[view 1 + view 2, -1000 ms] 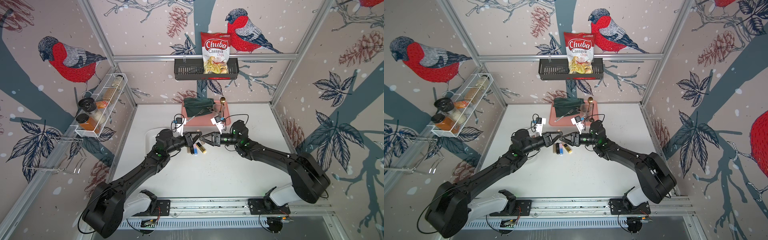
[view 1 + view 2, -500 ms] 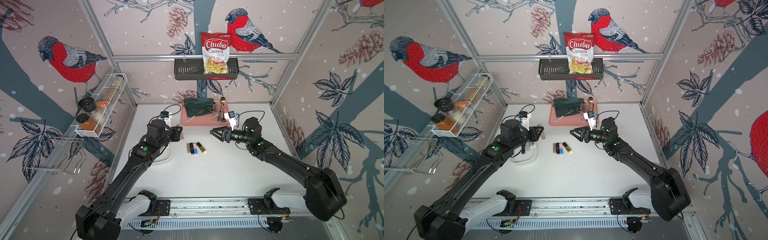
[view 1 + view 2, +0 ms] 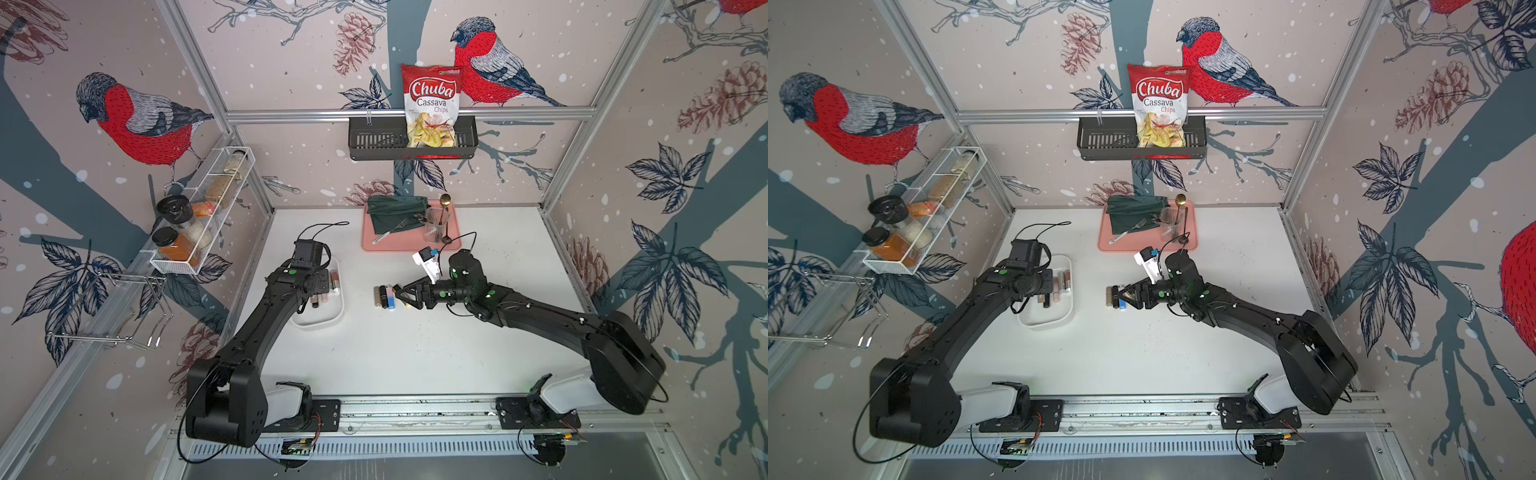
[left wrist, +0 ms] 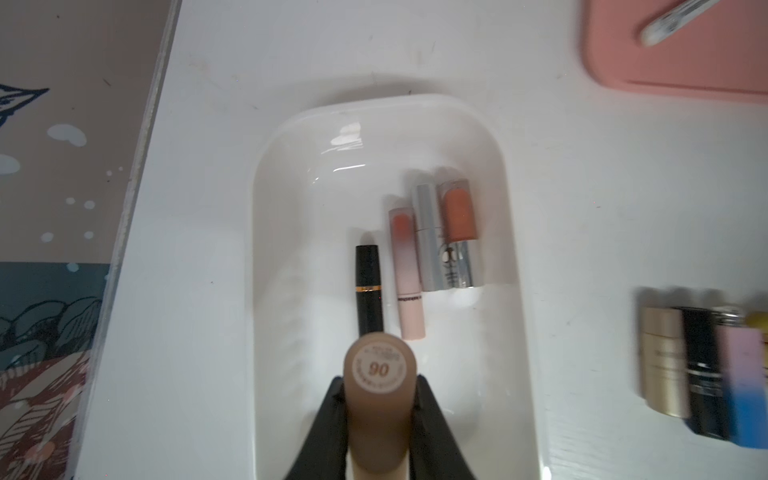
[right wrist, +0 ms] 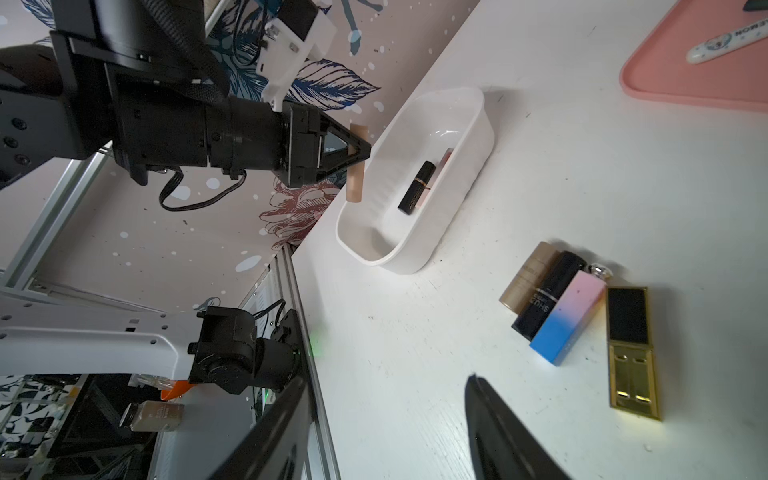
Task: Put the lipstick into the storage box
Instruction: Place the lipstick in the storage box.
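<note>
My left gripper (image 4: 380, 384) is shut on a tan lipstick (image 4: 379, 370), held upright over the near end of the white storage box (image 4: 374, 104). In the right wrist view this lipstick (image 5: 356, 183) hangs just above the box rim (image 5: 415, 253). Several lipsticks lie in the box, among them a black one (image 4: 369, 286) and a pink one (image 4: 407, 270). In both top views the box (image 3: 328, 324) (image 3: 1050, 322) sits under the left wrist. My right gripper (image 3: 400, 293) (image 5: 388, 378) is open and well above the table, near a row of lipsticks (image 3: 384, 296) (image 5: 557, 303).
A pink tray (image 3: 415, 246) with a green cloth, a fork and a cup stands at the back. A black basket (image 3: 374, 143) with a chips bag hangs on the rear wall. A white wire rack (image 3: 199, 216) of jars lines the left wall.
The two grippers met over the row of lipsticks, then parted. The left carried the tan lipstick to the box. The right drew back, opened wider and came back to the row.
</note>
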Robot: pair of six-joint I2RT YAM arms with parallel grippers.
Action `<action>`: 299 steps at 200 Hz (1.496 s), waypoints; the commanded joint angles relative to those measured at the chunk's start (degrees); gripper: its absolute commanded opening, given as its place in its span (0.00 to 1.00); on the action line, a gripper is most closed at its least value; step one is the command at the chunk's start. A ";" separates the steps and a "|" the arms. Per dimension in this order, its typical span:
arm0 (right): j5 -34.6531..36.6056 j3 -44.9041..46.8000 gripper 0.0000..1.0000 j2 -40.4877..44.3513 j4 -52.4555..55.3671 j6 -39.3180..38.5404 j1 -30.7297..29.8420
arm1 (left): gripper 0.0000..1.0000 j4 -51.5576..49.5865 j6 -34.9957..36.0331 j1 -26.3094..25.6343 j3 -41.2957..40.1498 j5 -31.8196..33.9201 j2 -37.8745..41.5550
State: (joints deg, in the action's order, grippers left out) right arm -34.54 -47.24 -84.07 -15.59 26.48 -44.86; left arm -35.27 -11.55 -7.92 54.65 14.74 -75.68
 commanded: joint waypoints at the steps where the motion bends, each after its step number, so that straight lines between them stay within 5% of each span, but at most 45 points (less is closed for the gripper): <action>1: 2.54 -0.84 0.64 -1.23 0.54 -1.79 -1.10 | 0.15 1.03 1.29 1.04 -0.59 3.55 -3.50; 84: 3.69 -0.71 0.64 -2.46 0.84 -2.22 -1.60 | 0.17 2.52 2.23 4.37 1.84 4.12 -15.83; 150: 4.78 -0.92 0.65 -2.00 2.04 -2.31 -1.63 | 0.41 4.27 2.59 6.95 1.63 -1.36 -17.42; 196: 8.87 -1.38 0.65 0.47 6.41 -4.18 -1.63 | 0.46 5.75 2.37 7.61 0.75 -5.64 -14.60; 242: 25.98 -7.41 0.66 -1.94 24.11 -11.26 -1.63 | 0.48 11.65 2.64 7.72 -2.72 -21.94 -1.06; 299: 29.36 -11.23 0.67 -8.92 29.15 -14.81 -2.02 | 0.53 22.69 -2.43 7.74 -15.57 -49.40 19.73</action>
State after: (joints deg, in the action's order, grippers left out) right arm -8.08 -57.04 -90.45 9.87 14.11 -46.54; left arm -18.90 -10.79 -0.43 43.24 -18.20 -60.31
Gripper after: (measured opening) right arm 0.671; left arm 0.536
